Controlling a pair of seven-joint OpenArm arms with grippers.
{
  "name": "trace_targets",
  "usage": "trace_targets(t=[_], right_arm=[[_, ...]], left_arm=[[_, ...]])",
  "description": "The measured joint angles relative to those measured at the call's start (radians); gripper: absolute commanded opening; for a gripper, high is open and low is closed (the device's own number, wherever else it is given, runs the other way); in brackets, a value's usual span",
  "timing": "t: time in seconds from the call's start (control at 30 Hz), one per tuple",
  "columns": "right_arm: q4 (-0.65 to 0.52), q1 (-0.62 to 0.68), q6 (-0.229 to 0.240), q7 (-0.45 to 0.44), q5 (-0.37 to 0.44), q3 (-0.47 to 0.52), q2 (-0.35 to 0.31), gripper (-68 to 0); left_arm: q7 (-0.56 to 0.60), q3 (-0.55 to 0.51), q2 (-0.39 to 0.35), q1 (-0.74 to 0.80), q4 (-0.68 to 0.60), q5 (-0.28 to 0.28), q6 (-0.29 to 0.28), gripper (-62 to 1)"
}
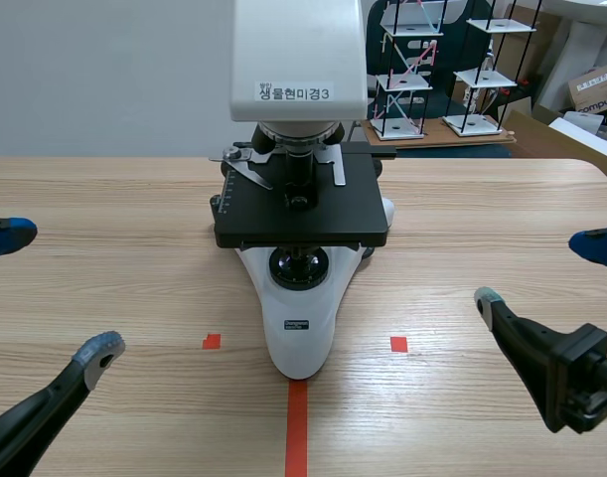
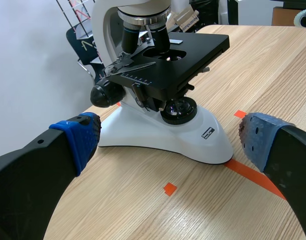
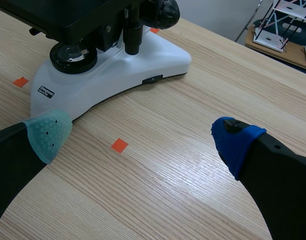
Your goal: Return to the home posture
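A white microscope (image 1: 299,89) with a black stage (image 1: 301,209) stands at the middle of the wooden table. My left gripper (image 1: 47,295) hovers at the table's left, open, with nothing between its fingers. My right gripper (image 1: 546,270) hovers at the table's right, also open and holding nothing. In the left wrist view the microscope (image 2: 163,125) stands ahead of my gripper (image 2: 168,135), between the spread fingers. In the right wrist view the microscope base (image 3: 112,65) lies ahead of my gripper (image 3: 140,132), toward the side of the grey-green pad (image 3: 47,132).
Wire-frame racks (image 1: 407,70) and cardboard boxes (image 1: 596,84) stand beyond the table's far edge. Bare wood stretches on both sides of the microscope.
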State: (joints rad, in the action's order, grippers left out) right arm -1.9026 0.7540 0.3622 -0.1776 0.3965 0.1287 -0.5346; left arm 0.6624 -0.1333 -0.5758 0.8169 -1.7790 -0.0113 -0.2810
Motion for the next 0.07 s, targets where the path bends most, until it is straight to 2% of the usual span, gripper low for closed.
trace_targets(t=[0.07], right_arm=[[0.0, 0.0, 0.0, 0.0, 0.0, 0.0, 0.0, -5.8]], left_arm=[[0.0, 0.0, 0.0, 0.0, 0.0, 0.0, 0.0, -2.8]])
